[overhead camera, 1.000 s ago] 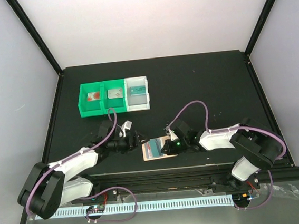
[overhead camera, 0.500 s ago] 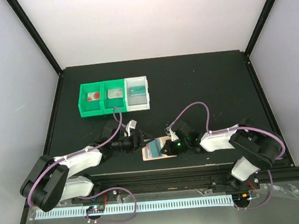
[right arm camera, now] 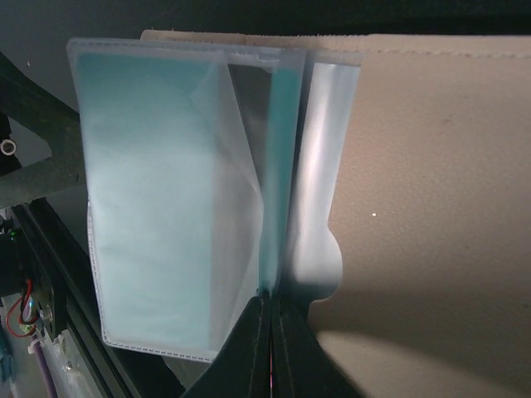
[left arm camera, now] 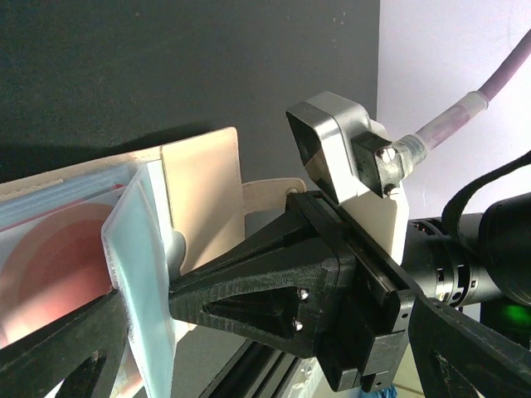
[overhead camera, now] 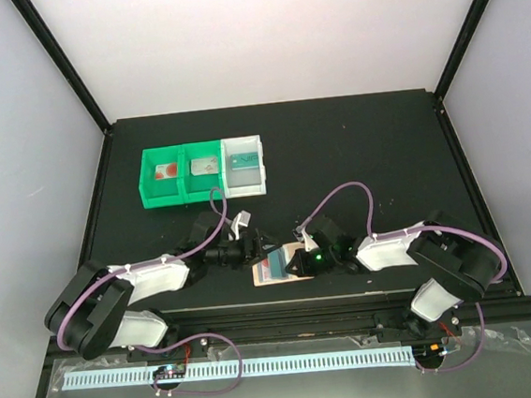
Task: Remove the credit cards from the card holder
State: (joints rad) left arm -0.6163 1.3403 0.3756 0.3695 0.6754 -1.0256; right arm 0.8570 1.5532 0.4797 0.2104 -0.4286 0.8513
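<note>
Two cards at least sit inside, by my read: a teal card (right arm camera: 141, 199) under a clear pocket leaf just left of the right gripper (right arm camera: 270, 313), and a red-pink card (left arm camera: 50, 265) showing thru a sleeve right ahead of the left gripper (overhead camera: 255, 248). The card holder (right arm camera: 431, 166) lies open and flat betw. the two tools.

Right gripper: fingers pressed together, pinching a thin clear leaf of the holder at its near edge. Can't tell if a card edge is in that pinch too. Left gripper: fingers spread wide, nothing betw. them, hovering just beside the holder, opp. the right one.

Handling, my guess: cards are light, stiff, slick. Sleeves are floppy and clingy. The holder is soft and light, so it prob. drags along w/ a card unless it's pinned. Best hold looks like a card's exposed edge by the rounded pocket lip (right arm camera: 322, 274), then pull along the pocket, not up.

Hard to make out: the no. of cards remaining, since the leaves overlap and glare. From above, the right gripper covers part of the holder. The green and white bins (overhead camera: 186, 199), well beyond the left gripper, hold cards too small to read.
</note>
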